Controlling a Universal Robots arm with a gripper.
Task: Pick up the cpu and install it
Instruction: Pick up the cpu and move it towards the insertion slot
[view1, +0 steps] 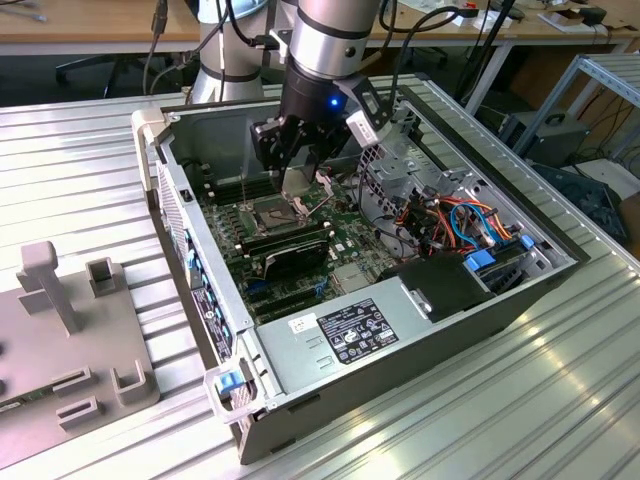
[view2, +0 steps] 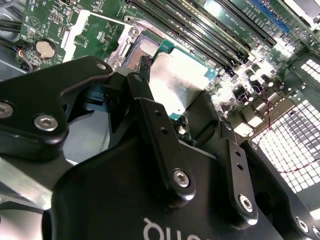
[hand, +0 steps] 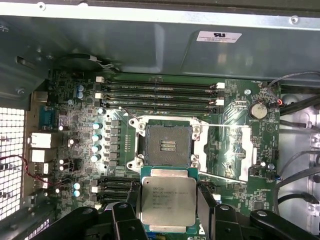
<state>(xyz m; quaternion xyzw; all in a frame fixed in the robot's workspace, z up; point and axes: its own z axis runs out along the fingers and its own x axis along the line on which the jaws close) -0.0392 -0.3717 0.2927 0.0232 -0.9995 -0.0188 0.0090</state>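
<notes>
The cpu (hand: 168, 200) is a flat silver-grey square chip, and my gripper (hand: 167, 212) is shut on it, one black finger on each side. It hangs a little above the motherboard (hand: 240, 165), close to the dark open socket (hand: 168, 145) but off to one side of it. The socket's metal frame is swung open and its contact field is bare. In the second wrist view the cpu (view2: 177, 82) sits between the fingers (view2: 150, 125), with the socket (view2: 142, 50) just beyond. In the exterior view the gripper (view1: 297, 185) holds the cpu (view1: 296, 180) inside the computer case, just above the socket (view1: 270, 212).
Long black memory slots (hand: 160, 95) run beside the socket. The case wall (view1: 190, 250) rises at the exterior view's left. A power supply (view1: 350, 335), bundled cables (view1: 450, 220) and a drive cage (view1: 400, 150) fill the right side. A grey fixture (view1: 70, 330) stands outside the case.
</notes>
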